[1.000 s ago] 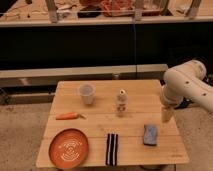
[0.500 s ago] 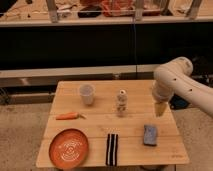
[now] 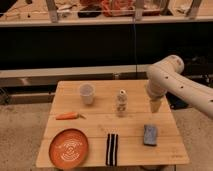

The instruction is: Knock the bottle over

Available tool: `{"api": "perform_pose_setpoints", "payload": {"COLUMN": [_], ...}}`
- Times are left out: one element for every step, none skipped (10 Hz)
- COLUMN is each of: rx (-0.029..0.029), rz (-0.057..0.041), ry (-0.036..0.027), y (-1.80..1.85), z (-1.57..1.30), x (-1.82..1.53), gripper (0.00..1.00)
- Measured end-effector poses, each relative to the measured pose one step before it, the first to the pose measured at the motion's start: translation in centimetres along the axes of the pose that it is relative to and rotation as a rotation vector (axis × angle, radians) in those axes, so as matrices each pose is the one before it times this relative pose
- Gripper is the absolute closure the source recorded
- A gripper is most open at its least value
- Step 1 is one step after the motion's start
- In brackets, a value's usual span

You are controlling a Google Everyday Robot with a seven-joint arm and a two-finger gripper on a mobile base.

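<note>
Hovering near upright bottle (image 3: 120, 102): gripper (image 3: 155, 106), jaws apart.

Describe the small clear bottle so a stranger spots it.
On the light wooden table, look mid-table between the white plastic cup and the robot's gripper hanging at the right. The small clear plastic bottle stands upright there, slimmer than the cup, pale-capped.

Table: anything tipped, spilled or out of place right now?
Nothing stands out. The bottle and the cup stand upright. The carrot, plate, striped cloth and blue sponge lie flat, with no spill. The pincer hangs over the table, right of the bottle in the view and clear of it.
</note>
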Motion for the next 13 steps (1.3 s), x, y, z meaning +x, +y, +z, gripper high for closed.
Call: {"api": "perform_pose_setpoints", "payload": {"rx": [0.00048, 0.00120, 0.00021, 0.00197, -0.00153, 0.00035, 0.00077, 0.00206, -0.00054, 0.00084, -0.00044, 0.00038, 0.00077], "rz": [-0.00883, -0.00938, -0.01152, -0.00709, -0.00280, -0.00715, -0.00872, -0.01052, -0.00380, -0.00375, -0.00548, -0.00456, -0.00390], "ry": [0.00031, 0.00490, -0.00533, -0.00252, 0.00192, -0.00052, -0.00063, -0.00188, -0.00020, -0.00056, -0.00081, -0.00027, -0.00054], "y": [-0.170, -0.191, -0.419, -0.293, -0.078, -0.157, -0.155, -0.361, -0.074, -0.145, -0.172, -0.090, -0.079], "z": [0.167, 0.124, 0.093, 0.038, 0.107, 0.115, 0.152, 0.099, 0.090, 0.043, 0.125, 0.101, 0.065], "x": [-0.201, -0.238, -0.907, -0.467, -0.042, -0.155, -0.118, -0.513, -0.141, -0.155, -0.268, -0.149, -0.135], "gripper": [0.20, 0.20, 0.20, 0.20, 0.20, 0.20, 0.20, 0.20, 0.20, 0.20, 0.20, 0.20, 0.20]}}
